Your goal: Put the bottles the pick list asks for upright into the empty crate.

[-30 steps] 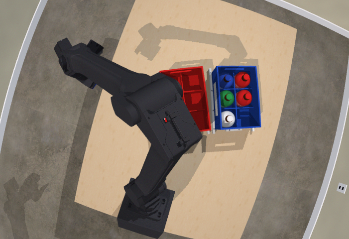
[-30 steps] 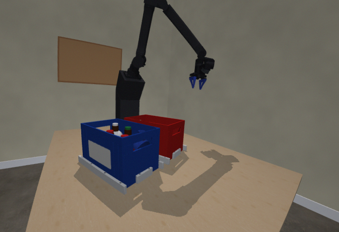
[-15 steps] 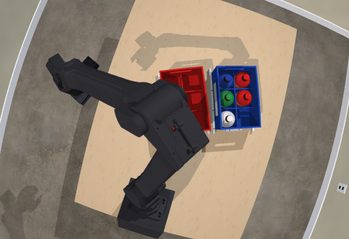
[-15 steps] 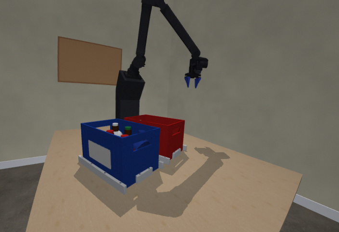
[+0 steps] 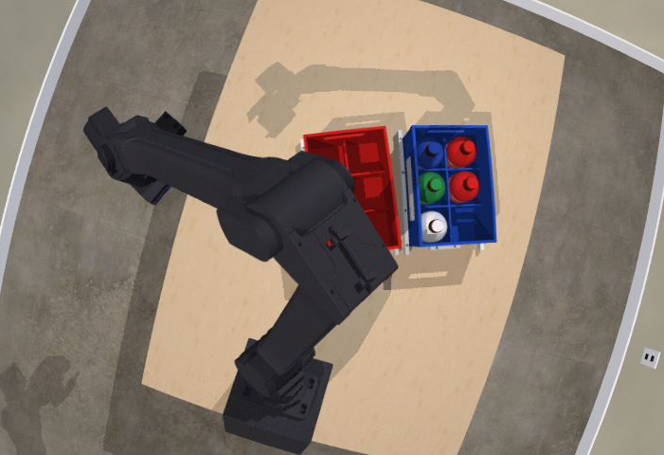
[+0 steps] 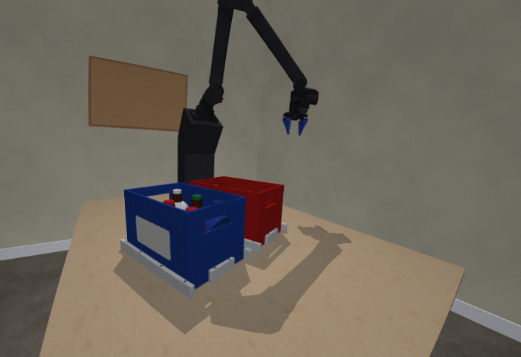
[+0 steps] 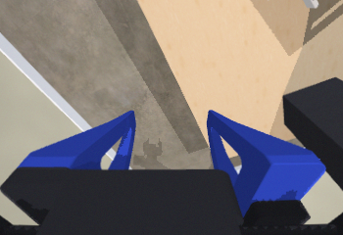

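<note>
My gripper (image 6: 294, 126) (image 7: 171, 117) is open and empty. It hangs high in the air, off to the side of the red crate, over the table's edge and the floor. The red crate (image 5: 392, 182) (image 6: 264, 201) is empty; my arm covers part of it in the overhead view. Beside it, the blue crate (image 5: 492, 182) (image 6: 185, 239) holds upright bottles: a blue one (image 5: 429, 153), two red ones (image 5: 461, 152) (image 5: 463, 186), a green one (image 5: 432, 186) (image 6: 196, 200) and a white one (image 5: 434, 226) (image 6: 177, 195). The pick list is hidden from all views.
White rails (image 6: 155, 265) edge both crates. The arm's base (image 5: 273, 402) (image 6: 195, 143) stands at the table's edge behind the crates. A black arm link (image 7: 326, 122) shows at the right of the wrist view. A corkboard (image 6: 137, 94) hangs on the wall.
</note>
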Robot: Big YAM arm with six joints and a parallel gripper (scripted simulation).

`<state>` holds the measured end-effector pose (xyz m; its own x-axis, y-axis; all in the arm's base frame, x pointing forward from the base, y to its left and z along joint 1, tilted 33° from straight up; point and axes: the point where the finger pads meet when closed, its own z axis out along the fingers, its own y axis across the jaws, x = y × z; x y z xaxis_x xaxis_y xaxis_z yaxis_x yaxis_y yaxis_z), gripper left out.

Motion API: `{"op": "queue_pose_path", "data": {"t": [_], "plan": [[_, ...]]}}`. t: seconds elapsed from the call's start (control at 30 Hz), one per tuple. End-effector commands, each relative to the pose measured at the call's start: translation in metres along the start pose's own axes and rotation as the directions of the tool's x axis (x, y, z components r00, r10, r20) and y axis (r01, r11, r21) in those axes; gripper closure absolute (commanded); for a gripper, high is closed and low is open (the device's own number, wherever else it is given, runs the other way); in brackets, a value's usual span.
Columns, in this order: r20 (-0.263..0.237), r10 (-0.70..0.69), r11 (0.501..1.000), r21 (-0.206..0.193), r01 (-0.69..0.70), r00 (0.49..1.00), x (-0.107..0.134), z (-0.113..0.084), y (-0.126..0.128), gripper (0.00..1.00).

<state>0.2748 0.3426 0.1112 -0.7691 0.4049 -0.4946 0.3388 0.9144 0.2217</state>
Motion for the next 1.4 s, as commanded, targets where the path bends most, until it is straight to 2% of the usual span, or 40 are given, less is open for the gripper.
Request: {"op": "queue_pose_path", "data": {"t": [0.0,0.07,0.1,0.13,0.33,0.4,0.7,0.9,0.97,1.0,1.2,1.3,1.37], "plan": [[0.004,0.019,0.999,-0.026,-0.019,1.000,-0.004,-0.008,0.011,0.39],[0.004,0.019,0.999,-0.026,-0.019,1.000,-0.004,-0.008,0.011,0.39],[0.005,0.037,0.998,-0.050,-0.037,0.999,-0.008,-0.018,0.019,0.39],[0.007,-0.009,1.000,-0.026,0.009,1.000,-0.013,-0.004,0.002,0.39],[0.014,-0.208,0.978,-0.024,0.208,0.978,-0.036,0.011,-0.011,0.39],[0.014,-0.208,0.978,-0.024,0.208,0.978,-0.036,0.011,-0.011,0.39],[0.018,-0.439,0.898,-0.010,0.439,0.898,-0.070,0.032,-0.031,0.39],[0.014,-0.553,0.833,0.004,0.553,0.833,-0.093,0.047,-0.044,0.39],[0.014,-0.553,0.833,0.004,0.553,0.833,-0.093,0.047,-0.044,0.39],[0.015,-0.597,0.803,0.006,0.597,0.802,-0.097,0.049,-0.046,0.39],[0.016,-0.707,0.707,0.005,0.707,0.707,-0.120,0.064,-0.059,0.39],[-0.001,-0.751,0.660,0.004,0.751,0.660,-0.124,0.082,-0.070,0.39],[-0.003,-0.775,0.632,0.002,0.775,0.632,-0.131,0.088,-0.075,0.39]]}}
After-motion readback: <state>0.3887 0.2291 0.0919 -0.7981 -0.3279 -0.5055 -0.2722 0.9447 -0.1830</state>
